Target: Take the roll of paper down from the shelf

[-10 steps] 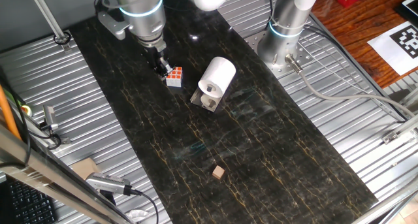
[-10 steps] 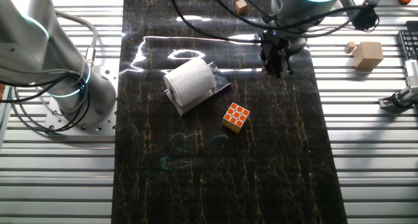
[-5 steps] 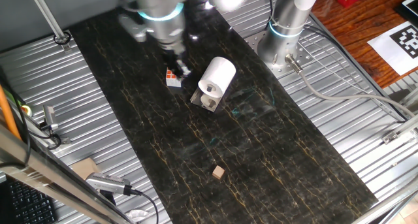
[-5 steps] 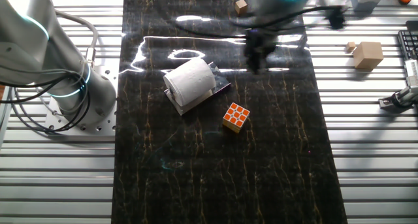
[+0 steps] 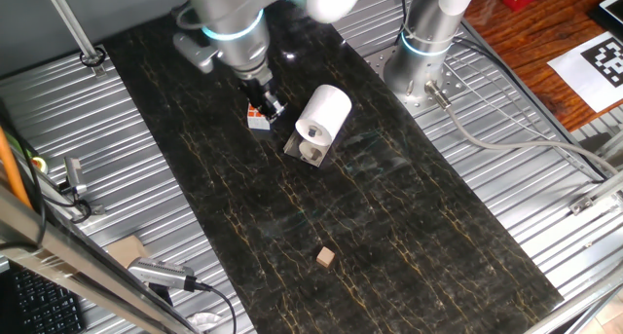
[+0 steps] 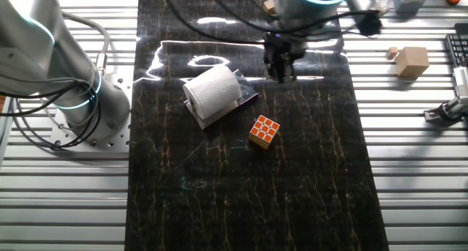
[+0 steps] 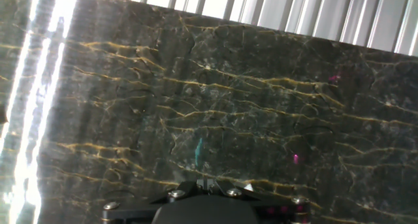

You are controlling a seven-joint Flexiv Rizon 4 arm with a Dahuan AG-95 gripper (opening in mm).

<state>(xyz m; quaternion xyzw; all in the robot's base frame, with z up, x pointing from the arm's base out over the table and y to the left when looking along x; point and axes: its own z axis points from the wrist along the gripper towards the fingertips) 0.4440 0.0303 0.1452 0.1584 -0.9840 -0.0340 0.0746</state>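
Dark marbled table top (image 5: pixel 389 237): black slab with gold veining, flanked by ribbed metal decking; the hand view showed only this veined surface and a strip of ribbing beyond it.

Flexiv Rizon arm (image 5: pixel 229 18): grey and white, reaching down over the slab on the far side of the roll of paper from the wooden block.

Roll of paper (image 5: pixel 322 115): plain white cylinder with a hollow centre, lying on its side on the shelf (core hole facing the camera in one fixed view). Also seen at (image 6: pixel 213 88).

Shelf (image 5: pixel 310 150): low rack of shiny grey metal plates, directly under the roll of paper, standing on the slab; its plate edge projected past the roll of paper at (image 6: pixel 247 99).

Gripper (image 5: pixel 271 107): dark fingers pointing down, just beside the roll of paper and apart from it, holding nothing. The jaws stood together. Also at (image 6: pixel 280 69).

Puzzle cube (image 6: pixel 264 131): orange and white, near the roll of paper, on the slab.

Wooden block (image 5: pixel 325 258): small, tan, well apart from the roll of paper.
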